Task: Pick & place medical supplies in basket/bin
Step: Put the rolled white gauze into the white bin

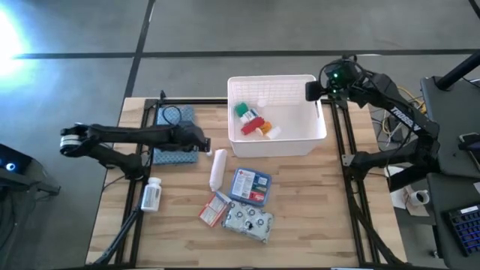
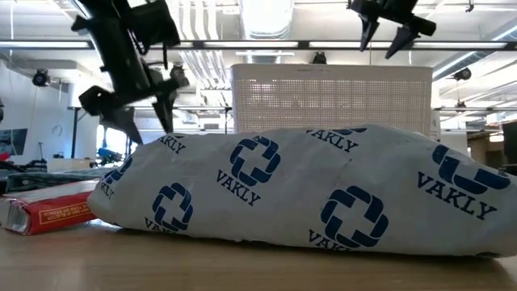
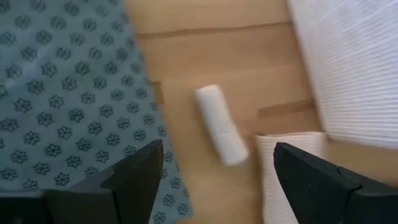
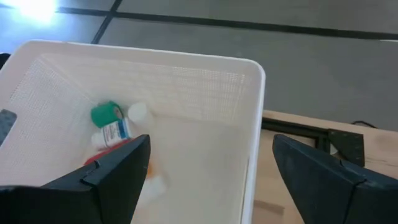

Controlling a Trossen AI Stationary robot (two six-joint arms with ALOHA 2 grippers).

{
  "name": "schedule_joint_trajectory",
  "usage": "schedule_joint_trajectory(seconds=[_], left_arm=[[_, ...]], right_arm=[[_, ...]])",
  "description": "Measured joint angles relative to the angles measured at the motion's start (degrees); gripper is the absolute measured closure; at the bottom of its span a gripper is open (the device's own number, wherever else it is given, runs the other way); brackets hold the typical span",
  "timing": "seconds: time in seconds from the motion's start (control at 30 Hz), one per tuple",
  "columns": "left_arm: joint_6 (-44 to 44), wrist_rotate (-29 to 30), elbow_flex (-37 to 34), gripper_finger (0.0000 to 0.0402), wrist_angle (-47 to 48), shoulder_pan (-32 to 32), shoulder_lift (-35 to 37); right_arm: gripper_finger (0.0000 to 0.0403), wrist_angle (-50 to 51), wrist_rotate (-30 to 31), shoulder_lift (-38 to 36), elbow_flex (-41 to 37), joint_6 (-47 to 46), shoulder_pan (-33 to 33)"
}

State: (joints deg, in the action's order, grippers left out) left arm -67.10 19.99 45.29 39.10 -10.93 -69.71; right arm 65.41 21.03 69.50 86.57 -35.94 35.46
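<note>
Dark jointed arms, white lettering, green light.

We see the table [image 1: 300, 217] from overhead; low camera sits level, near the pouch [image 2: 323, 190]; high and right-wrist views share the bin [image 1: 277, 112].
</note>
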Motion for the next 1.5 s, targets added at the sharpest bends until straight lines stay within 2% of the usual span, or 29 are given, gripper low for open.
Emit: schedule_joint_trajectory(seconds=[0.13,0.3,0.4,0.6,0.83,0.93,1.07,1.23,1.33,1.43,1.5], left_arm=[[-0.53,0.01,0.26,0.0118,-0.87,0.06,-5.68],[-0.53,-0.33,0.9,0.0119,-7.09,0.03,-13.34],[-0.53,-0.64,2.06,0.0131,-8.54,0.06,-17.59],[1.1,-0.41,3.42,0.0198,-9.13,0.01,-23.39],[7.48,-0.03,3.33,0.0284,-9.22,-0.02,-24.13],[9.45,-0.47,3.39,0.0326,-7.93,-0.03,-21.1],[10.23,0.86,3.57,0.037,-1.41,0.37,-11.88],[12.38,3.15,3.57,0.037,3.8,0.75,3.69],[20.31,3.55,3.55,0.0362,-5.08,0.95,12.26],[31.18,0.39,3.32,0.036,-25.51,1.31,18.6],[39.33,-2.34,3.03,0.0359,-40.2,1.37,20.02]], right_arm=[[0.0076,-0.03,0.15,0.01,-0.52,0.01,0.0],[0.0076,-0.02,0.13,0.01,-1.17,0.02,0.02],[0.0076,0.28,0.11,0.01,-1.66,0.04,0.02],[0.0076,0.41,-0.03,0.01,-2.7,0.02,0.02],[0.0076,0.41,-0.02,0.01,-3.13,0.02,0.02],[0.0076,0.39,0.0,0.01,-3.13,0.02,0.02],[0.0076,0.36,0.03,0.01,-3.15,0.17,0.02],[0.0076,0.1,0.13,0.01,-3.17,0.17,0.02],[0.0076,-0.78,0.13,0.01,-3.19,0.17,0.02],[0.0076,-2.61,0.15,0.01,-3.22,0.17,0.04],[0.0076,-3.99,0.13,0.01,-3.22,0.17,0.04]])
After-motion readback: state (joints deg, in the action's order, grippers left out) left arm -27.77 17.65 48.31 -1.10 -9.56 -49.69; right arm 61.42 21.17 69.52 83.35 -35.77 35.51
